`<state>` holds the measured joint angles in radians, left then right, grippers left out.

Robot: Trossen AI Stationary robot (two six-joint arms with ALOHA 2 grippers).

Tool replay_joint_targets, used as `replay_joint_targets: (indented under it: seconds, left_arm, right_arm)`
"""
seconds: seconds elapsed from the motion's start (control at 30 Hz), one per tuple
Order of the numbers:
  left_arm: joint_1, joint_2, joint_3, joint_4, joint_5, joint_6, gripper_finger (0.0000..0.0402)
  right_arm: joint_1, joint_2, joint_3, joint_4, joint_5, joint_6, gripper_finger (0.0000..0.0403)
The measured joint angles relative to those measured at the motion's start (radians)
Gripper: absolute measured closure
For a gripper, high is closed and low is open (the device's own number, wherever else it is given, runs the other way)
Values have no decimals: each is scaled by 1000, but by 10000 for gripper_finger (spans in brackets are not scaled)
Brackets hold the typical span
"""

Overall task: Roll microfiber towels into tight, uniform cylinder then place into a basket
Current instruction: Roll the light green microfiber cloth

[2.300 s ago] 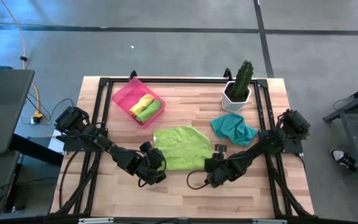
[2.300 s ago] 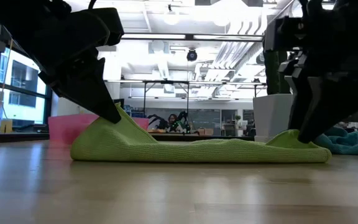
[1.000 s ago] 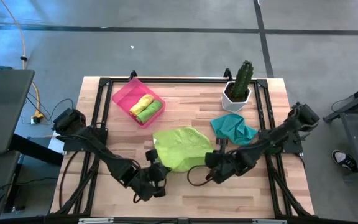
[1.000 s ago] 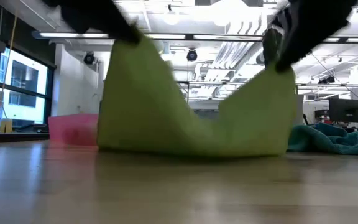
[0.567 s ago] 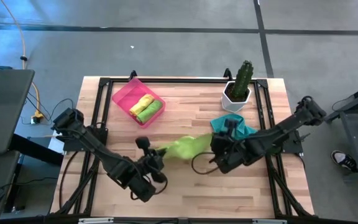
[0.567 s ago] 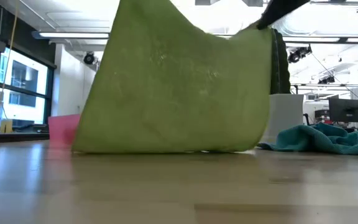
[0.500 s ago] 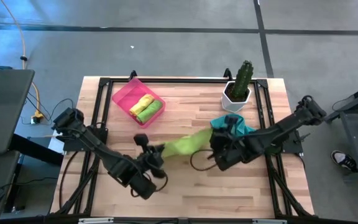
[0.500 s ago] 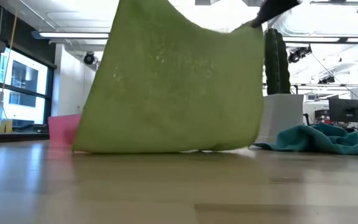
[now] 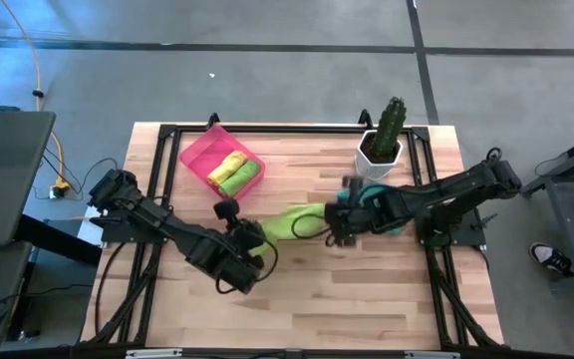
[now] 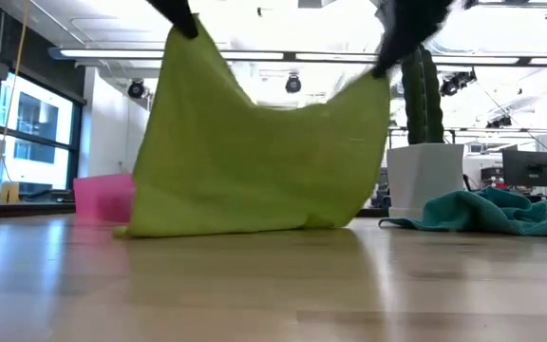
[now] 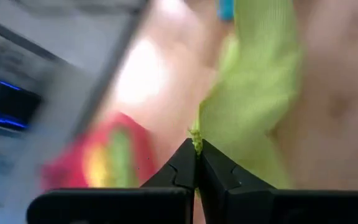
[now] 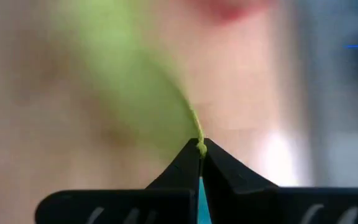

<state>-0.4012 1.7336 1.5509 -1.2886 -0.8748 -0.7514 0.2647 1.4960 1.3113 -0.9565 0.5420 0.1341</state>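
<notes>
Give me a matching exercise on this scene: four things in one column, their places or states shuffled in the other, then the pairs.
Things:
1. large green towel
2. teal towel
3. yellow towel
4. cactus pot

States:
A. crumpled on the table
B. rolled, in the pink basket
C. held up by left tool and right tool
D. upright at the far edge

Pairs: 1-C, 2-A, 3-B, 4-D

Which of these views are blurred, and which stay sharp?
Both wrist views are smeared: behind the sharp left gripper and right gripper, the lime towel and table blur. The low view blurs only at its top; the high view is sharp.
</notes>
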Motion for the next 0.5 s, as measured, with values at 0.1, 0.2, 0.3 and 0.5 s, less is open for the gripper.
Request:
replay_joint_targets:
  seconds: [0.1,0.2,0.3,0.5]
  left_arm:
    - [1,0,0,-66,-213,-19,401]
    - [4,-1,0,-117,-443,-2,401]
    - [8,-1,0,-93,-536,65,401]
    - [8,-1,33,-34,-275,134,401]
  right_arm:
    - [-5,0,1,0,489,21,403]
    - [-4,-2,3,69,660,-64,403]
    - [3,-6,3,118,485,-169,403]
    - [13,-15,10,142,59,-198,403]
